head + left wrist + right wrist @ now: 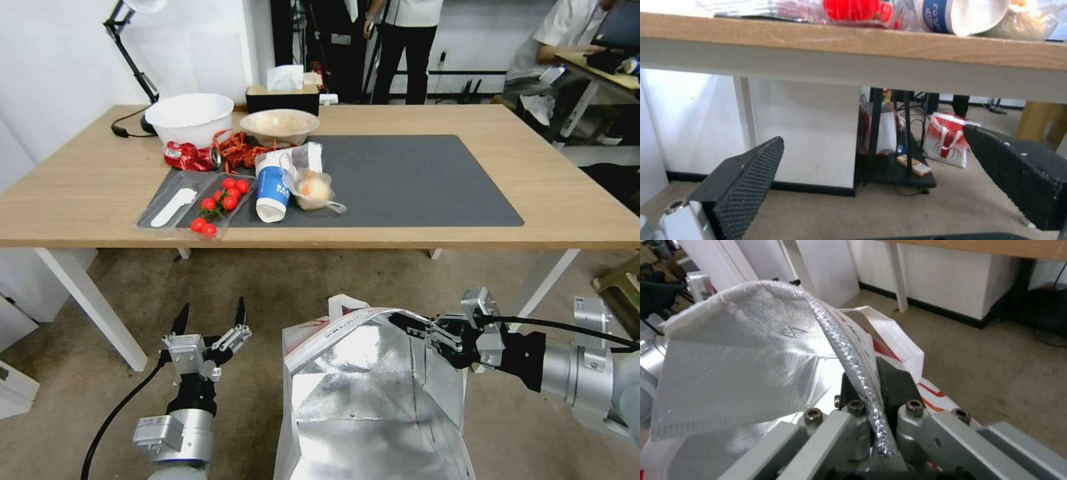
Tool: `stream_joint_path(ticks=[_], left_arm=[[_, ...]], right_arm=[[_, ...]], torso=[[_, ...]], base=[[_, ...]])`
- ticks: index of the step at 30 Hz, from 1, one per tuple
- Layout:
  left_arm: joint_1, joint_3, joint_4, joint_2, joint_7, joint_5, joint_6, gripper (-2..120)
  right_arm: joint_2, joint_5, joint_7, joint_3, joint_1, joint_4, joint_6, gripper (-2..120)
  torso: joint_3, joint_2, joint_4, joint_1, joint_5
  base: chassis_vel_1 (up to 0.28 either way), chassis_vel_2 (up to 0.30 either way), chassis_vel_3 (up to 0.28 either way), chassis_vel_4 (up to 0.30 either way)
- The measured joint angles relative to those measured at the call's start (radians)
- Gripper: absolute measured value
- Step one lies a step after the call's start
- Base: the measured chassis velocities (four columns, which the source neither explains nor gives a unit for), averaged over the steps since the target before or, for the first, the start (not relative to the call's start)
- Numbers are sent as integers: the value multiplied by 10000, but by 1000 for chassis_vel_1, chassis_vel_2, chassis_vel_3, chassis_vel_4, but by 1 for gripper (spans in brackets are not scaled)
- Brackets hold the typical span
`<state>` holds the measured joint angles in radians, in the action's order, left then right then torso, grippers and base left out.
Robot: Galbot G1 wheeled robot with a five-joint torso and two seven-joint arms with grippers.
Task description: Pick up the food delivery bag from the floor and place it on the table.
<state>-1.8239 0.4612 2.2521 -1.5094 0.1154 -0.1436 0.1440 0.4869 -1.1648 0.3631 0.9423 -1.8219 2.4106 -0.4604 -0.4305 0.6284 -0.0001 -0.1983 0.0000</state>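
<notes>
The food delivery bag [373, 393] is pinched at its right rim by the right gripper [417, 328]; the left gripper [210, 320], spread wide, is best brought to the left rim before lifting.

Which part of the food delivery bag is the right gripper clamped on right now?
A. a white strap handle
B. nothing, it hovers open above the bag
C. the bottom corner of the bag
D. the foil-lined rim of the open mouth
D. The right gripper has its fingers pinched on the foil-lined top edge of the food delivery bag; the right wrist view shows that edge squeezed between the jaws, while the left gripper stands open beside the bag.
</notes>
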Motion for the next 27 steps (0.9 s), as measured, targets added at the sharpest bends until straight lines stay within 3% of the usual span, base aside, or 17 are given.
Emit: stream_joint_path(ticks=[27], left_arm=[[15,-12,54,16,-25,-17,-41,100]], right_arm=[[-27,16,10,29,33,13,2,0]], torso=[[-675,1147,0,-470,0]], base=[[0,0,0,0]])
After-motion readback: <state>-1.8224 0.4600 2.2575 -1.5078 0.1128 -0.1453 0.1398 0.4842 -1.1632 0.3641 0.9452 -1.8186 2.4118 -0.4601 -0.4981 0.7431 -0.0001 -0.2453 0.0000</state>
